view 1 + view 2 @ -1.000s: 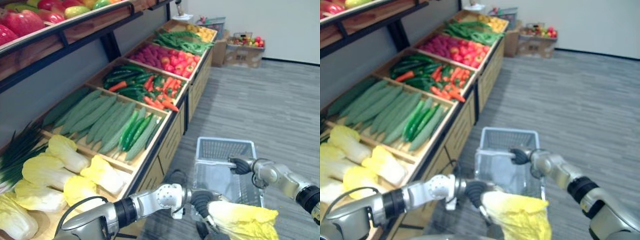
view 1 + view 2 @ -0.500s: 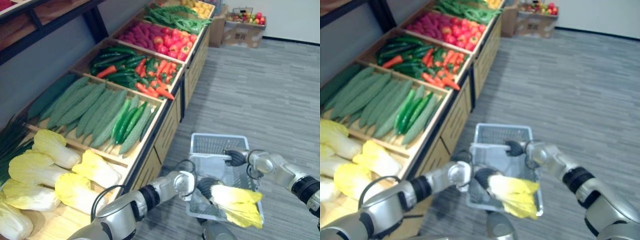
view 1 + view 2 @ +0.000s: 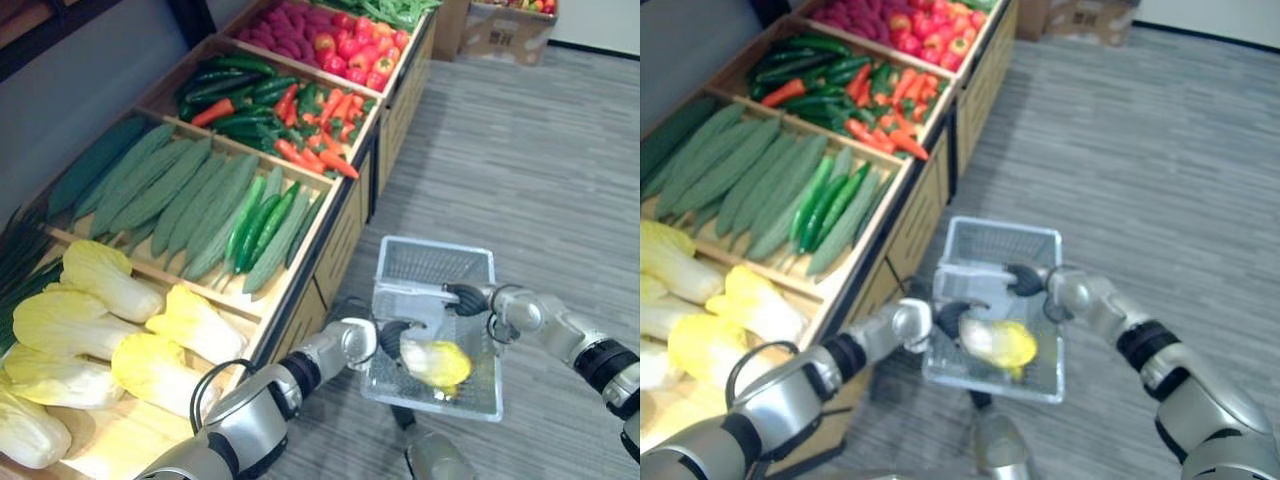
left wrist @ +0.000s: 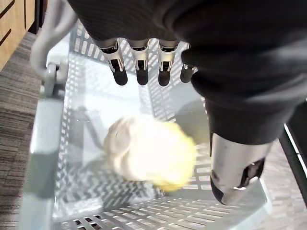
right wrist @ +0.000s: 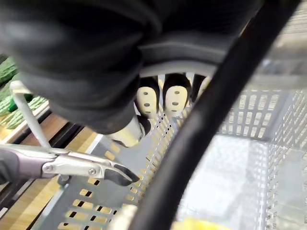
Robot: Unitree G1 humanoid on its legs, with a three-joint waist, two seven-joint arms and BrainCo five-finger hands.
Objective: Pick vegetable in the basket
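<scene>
In the left eye view, a grey plank floor [image 3: 520, 150] lies under the white plastic mesh basket [image 3: 432, 262], and a wooden vegetable stand [image 3: 345, 235] is just beside it. The pale yellow leafy cabbage [image 3: 433, 362] lies inside the basket.

In the left wrist view, my left hand [image 4: 201, 72] hovers over the basket with straight fingers [image 4: 139, 67] and holds nothing. The cabbage has a whitish stem end.

In the right wrist view, my right hand [image 5: 165, 100] is curled round the basket's handle.

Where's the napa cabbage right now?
The cabbage lies in the white basket, just beneath the open left hand; the right hand holds the basket's handle.
</scene>
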